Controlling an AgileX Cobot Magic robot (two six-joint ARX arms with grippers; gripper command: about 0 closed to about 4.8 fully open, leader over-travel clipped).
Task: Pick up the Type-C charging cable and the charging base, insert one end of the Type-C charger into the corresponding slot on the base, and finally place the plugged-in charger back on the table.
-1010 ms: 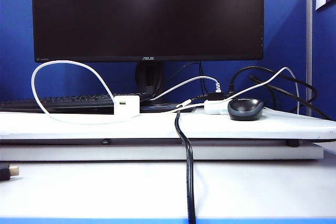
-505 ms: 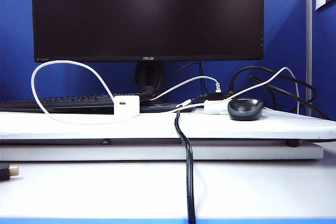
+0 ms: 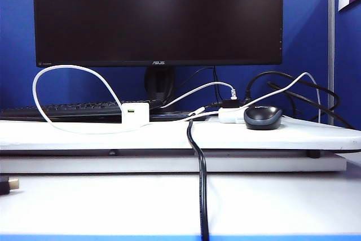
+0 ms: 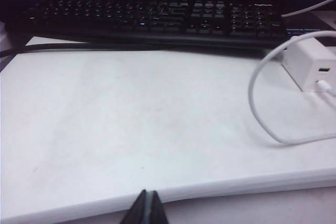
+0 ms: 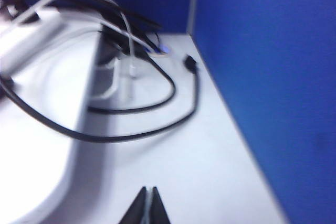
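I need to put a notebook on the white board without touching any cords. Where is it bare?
The table is bare in front of the keyboard, left of the cable loop and charging base. The strip between the base and mouse is crossed by a black cable. Behind the mouse, cords crowd. Both grippers, left and right, are shut and off the board.

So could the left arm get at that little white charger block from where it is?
Probably yes: the shut left gripper sits off the table, with bare board leading to the block.
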